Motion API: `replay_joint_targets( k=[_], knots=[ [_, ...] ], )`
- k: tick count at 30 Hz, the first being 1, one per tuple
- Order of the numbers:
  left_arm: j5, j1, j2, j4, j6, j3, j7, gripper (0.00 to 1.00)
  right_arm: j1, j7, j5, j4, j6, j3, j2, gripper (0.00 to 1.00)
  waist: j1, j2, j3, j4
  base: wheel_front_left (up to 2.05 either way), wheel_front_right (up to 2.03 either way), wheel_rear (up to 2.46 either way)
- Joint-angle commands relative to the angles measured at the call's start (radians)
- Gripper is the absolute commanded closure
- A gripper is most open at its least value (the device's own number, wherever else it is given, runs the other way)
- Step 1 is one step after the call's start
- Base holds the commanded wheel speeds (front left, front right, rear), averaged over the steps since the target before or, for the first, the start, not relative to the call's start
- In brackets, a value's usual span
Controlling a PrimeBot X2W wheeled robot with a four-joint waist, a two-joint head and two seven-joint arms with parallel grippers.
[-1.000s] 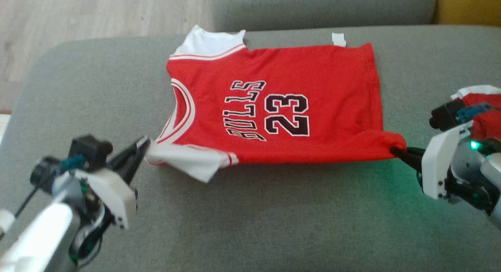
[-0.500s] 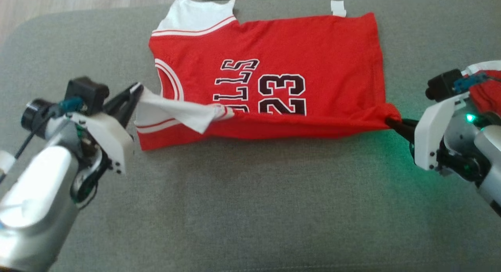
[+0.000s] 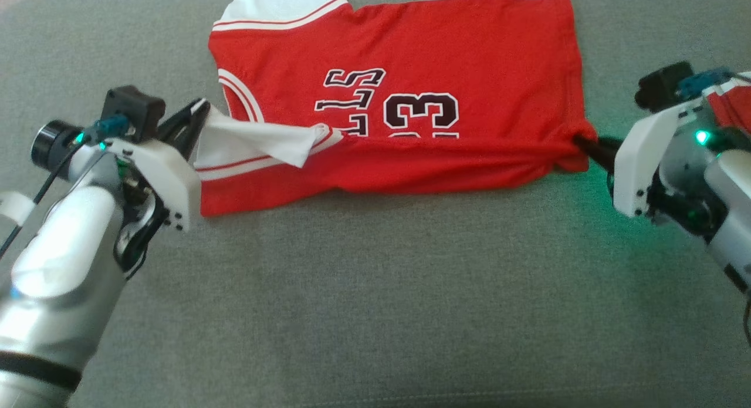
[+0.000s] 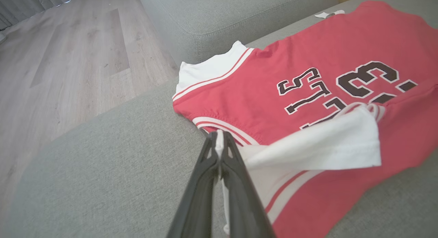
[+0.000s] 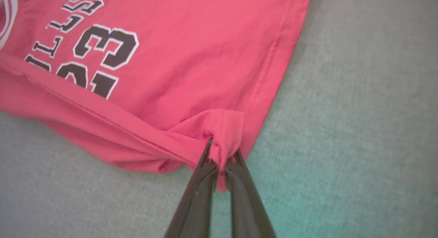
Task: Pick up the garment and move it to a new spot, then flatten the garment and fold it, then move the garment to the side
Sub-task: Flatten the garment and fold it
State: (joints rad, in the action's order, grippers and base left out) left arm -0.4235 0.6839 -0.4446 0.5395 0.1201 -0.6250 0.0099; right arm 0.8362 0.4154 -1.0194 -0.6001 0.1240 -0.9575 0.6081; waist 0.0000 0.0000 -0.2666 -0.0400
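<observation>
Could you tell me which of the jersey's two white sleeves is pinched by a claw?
The near sleeve, pinched by the left claw; the far sleeve lies flat, untouched.

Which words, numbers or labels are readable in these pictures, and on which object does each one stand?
"LLS": black letters on the red jersey; the word's start is hidden under the folded edge.
"23": black number beside them on the same jersey; that edge covers part of the 2.
White tag by the jersey's far edge: too small to read.
</observation>
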Motion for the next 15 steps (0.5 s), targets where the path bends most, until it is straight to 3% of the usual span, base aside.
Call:
replay_joint_targets(
  k=[1, 2, 3, 8, 15],
  knots=[
    [0.011, 0.067, -0.031, -0.018, -0.002, 0.043, -0.012, 1.00, 0.028, -0.019, 0.014, 0.011, 0.007, 0.013, 0.010, 0.45, 0.0000, 0.0000, -0.004, -0.001, 0.00, 0.00, 0.00],
    [0.015, 0.081, -0.022, -0.001, -0.010, 0.045, -0.027, 1.00, 0.037, -0.037, 0.019, -0.004, 0.007, 0.022, 0.006, 0.00, 0.0000, 0.0000, -0.007, -0.001, 0.00, 0.00, 0.00],
    [0.018, 0.096, -0.011, 0.016, -0.021, 0.049, -0.043, 0.00, 0.044, -0.051, 0.022, -0.015, 0.007, 0.027, -0.002, 0.00, 0.0000, 0.0000, -0.009, -0.002, 0.00, 0.00, 0.00],
    [0.011, 0.158, 0.052, 0.095, -0.102, 0.100, -0.175, 0.00, 0.078, -0.161, 0.042, -0.068, 0.007, 0.070, -0.030, 0.00, 0.0000, 0.0000, -0.015, -0.002, 0.00, 0.00, 0.00],
    [-0.045, 0.128, 0.136, 0.024, -0.198, 0.250, -0.270, 0.00, 0.060, -0.486, 0.072, -0.135, 0.007, 0.202, -0.101, 0.00, 0.0000, 0.0000, 0.022, -0.004, 0.00, 0.00, 0.00]
  ],
)
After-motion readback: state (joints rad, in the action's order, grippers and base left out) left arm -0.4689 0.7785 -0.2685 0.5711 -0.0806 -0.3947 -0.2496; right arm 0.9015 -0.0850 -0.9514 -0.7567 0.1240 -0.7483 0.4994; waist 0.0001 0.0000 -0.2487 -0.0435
